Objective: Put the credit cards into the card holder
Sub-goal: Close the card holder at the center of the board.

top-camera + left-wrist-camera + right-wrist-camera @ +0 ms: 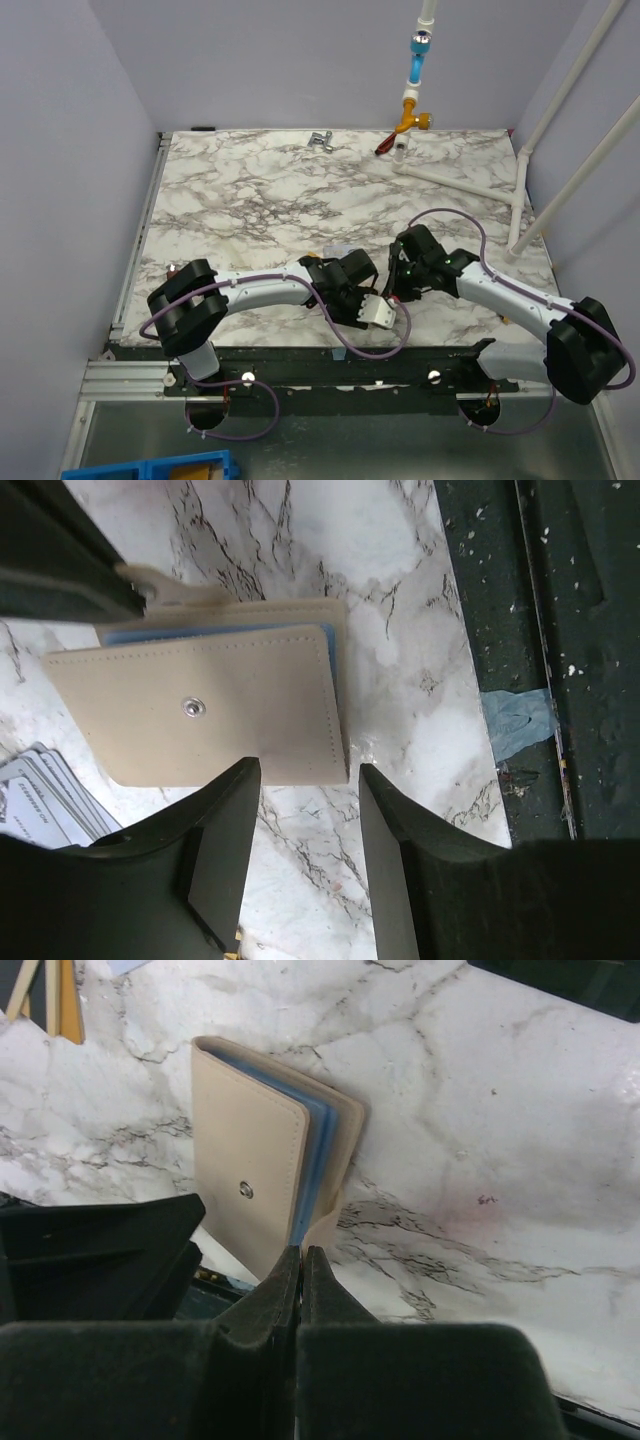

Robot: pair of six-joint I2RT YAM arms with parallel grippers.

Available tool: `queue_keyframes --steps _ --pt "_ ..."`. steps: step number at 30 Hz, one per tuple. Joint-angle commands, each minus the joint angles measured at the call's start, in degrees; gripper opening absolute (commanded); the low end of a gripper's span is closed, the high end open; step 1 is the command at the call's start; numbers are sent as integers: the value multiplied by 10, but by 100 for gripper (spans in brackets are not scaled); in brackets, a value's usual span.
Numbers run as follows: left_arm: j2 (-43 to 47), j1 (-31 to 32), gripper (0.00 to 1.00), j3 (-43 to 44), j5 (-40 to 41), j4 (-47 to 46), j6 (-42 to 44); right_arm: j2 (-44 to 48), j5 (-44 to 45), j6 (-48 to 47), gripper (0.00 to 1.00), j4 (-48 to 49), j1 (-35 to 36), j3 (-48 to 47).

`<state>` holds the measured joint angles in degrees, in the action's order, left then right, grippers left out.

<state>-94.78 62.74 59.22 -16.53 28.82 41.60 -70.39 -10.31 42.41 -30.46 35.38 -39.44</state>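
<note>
On the worktop, right claw pinched one edge of the card holder. Left claw gaped open beside it.

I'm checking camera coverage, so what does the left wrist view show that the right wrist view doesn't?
Only left wrist: a fan of pale grey cards, blue tape on the dark table border. Only right wrist: gold-tan cards at the top corner. Both: the card holder with its snap, the left gripper, open at its edge, the right gripper shut on its corner, the marble table.
</note>
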Motion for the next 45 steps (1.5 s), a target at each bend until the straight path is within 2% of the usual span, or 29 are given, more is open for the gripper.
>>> queue_keyframes --steps 1,22,31,44,45 --pt "6 6 46 26 -30 21 16 -19 -34 6 1 15 -3 -28" --pt "-48 34 43 30 -45 31 41 -76 -61 -15 1 21 -2 -41" --pt "-41 33 42 13 -37 19 40 -130 -72 11 1 77 -1 -45" --pt "-40 33 39 7 -32 15 39 -178 -1 25 1 66 33 -72" --pt "-39 33 39 7 -32 16 39 -181 0 25 4 66 35 -75"
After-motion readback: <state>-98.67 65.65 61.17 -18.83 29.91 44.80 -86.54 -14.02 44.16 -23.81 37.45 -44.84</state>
